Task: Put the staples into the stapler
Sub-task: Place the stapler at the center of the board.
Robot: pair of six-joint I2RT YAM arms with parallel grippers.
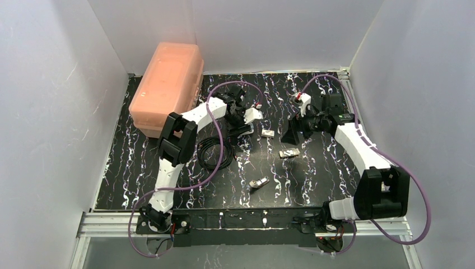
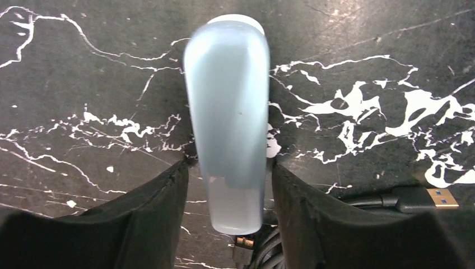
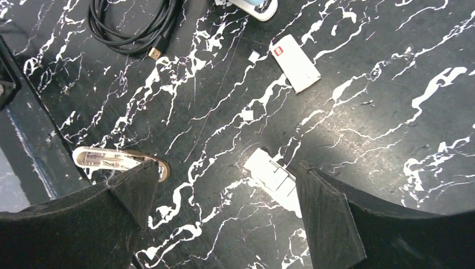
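The stapler (image 2: 227, 123) is a light-blue oblong, blurred, standing lengthwise between my left gripper's (image 2: 229, 165) fingers. A narrow gap shows on each side of it, so the jaws stand open around it and neither pad presses on it. In the top view the left gripper (image 1: 246, 117) and the stapler (image 1: 253, 115) are at the table's middle back. The staples (image 3: 274, 176) are a flat pale tray with thin wire lines, lying just inside the right finger of my wide-open right gripper (image 3: 224, 168). From above, the staples (image 1: 289, 153) lie in front of the right gripper (image 1: 292, 133).
A small white block (image 3: 294, 61) with a red label lies beyond the staples. A silvery oblong piece (image 3: 109, 158) with a tan rounded rim lies by my right gripper's left finger. A coiled black cable (image 1: 212, 151) lies by the left arm. A pink box (image 1: 168, 84) fills the back left.
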